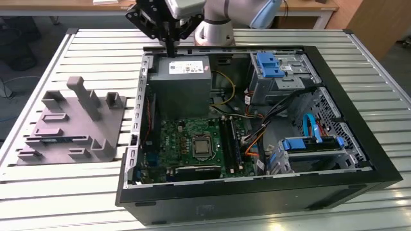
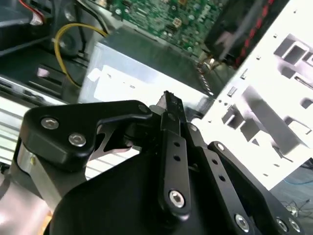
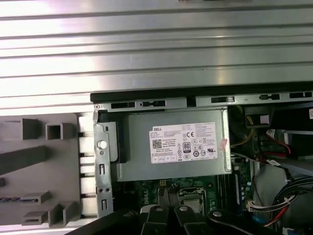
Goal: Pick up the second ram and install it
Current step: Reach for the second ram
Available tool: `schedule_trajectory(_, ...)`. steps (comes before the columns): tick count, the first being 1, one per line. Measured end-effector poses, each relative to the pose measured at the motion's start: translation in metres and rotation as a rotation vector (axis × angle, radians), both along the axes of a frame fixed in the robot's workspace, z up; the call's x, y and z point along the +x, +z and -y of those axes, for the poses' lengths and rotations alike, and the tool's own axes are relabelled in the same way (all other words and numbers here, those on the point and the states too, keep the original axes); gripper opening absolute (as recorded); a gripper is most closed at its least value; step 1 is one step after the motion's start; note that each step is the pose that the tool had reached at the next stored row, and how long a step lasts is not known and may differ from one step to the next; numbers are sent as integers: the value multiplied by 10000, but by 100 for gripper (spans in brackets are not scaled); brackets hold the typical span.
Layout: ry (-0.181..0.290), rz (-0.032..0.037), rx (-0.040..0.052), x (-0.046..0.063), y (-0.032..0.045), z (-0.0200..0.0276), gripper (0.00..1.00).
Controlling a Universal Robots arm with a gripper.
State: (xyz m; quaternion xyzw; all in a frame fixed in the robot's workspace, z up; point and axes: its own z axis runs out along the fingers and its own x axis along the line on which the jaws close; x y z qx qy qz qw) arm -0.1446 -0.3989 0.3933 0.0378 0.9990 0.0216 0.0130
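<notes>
Second ram, a thin blue-green circuit-board stick [image 1: 57, 140], lies in the grey moulded tray [image 1: 67, 126], well apart from my black gripper [image 1: 171, 53], closed on nothing above the grey metal power-supply box [image 1: 182, 86]; pick-up looks unstarted and will need it opened.

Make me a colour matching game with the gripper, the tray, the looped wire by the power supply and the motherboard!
Things:
1. gripper
2. tray
3. wire
4. motherboard

Colours:
A. green
B. black
C. yellow
D. grey

Pairs: 1-B, 2-D, 3-C, 4-A
</notes>
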Motion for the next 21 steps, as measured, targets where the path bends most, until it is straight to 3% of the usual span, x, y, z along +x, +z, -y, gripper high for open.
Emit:
schedule_trajectory(9,-1,0,-3,-384,-11,0,10)
schedule_trajectory(21,-1,1,-3,-717,-71,9,10)
